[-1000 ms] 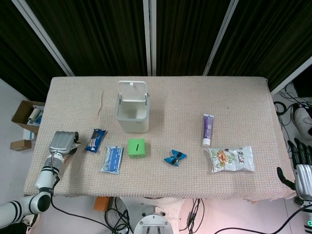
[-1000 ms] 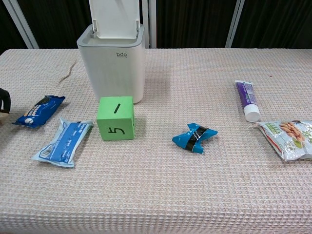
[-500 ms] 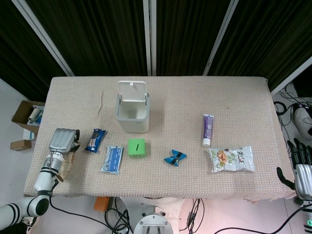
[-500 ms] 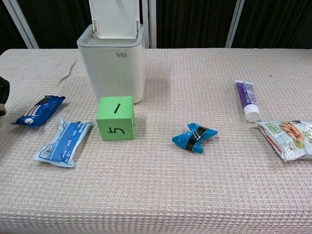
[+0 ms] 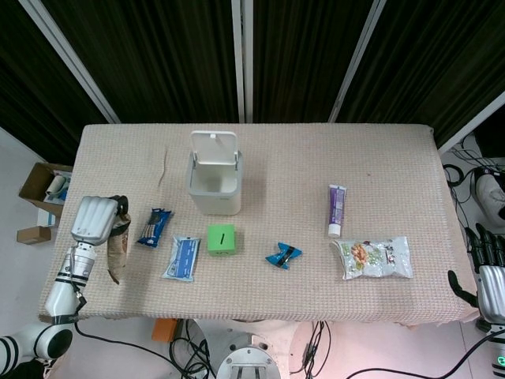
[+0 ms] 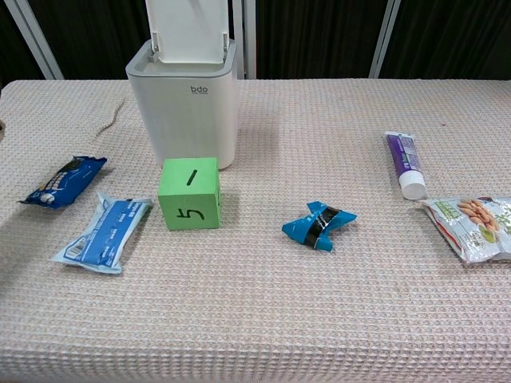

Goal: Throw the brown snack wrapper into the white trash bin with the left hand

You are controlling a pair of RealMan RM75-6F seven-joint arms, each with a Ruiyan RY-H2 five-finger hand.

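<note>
The surface (image 5: 260, 181), cloth-covered, carries everything. The white trash bin (image 5: 214, 183) stands at centre-left w/ its lid flipped up, so the opening is ready; nothing brown is seen inside it. The left hand (image 5: 93, 220) is found at the surface's left edge, clenched on the brown snack wrapper (image 5: 117, 251), which hangs down from the fingers, apparently off the cloth. The right hand (image 5: 490, 272) is held off the right edge, approx. level w/ the peanut bag (image 5: 372, 257); fingers look upright and apart, nothing held.

Progress, as judged: the pick is done, approx. the first half. The carry rightward and back to the bin, and the release over its opening, are left. The blue snack pack (image 5: 155, 227) lies between hand and bin, so height is needed on the way.

Vs. the earlier frames: the left hand is raised and shifted slightly toward the far side, and the wrapper, barely visible under the hand before, is now lifted and seen hanging at full length. In the chest view the dark shape at the left edge is gone. The other items, incl. the purple tube (image 5: 336, 209) and the blue-black wrapper (image 5: 283, 255), are unmoved.
</note>
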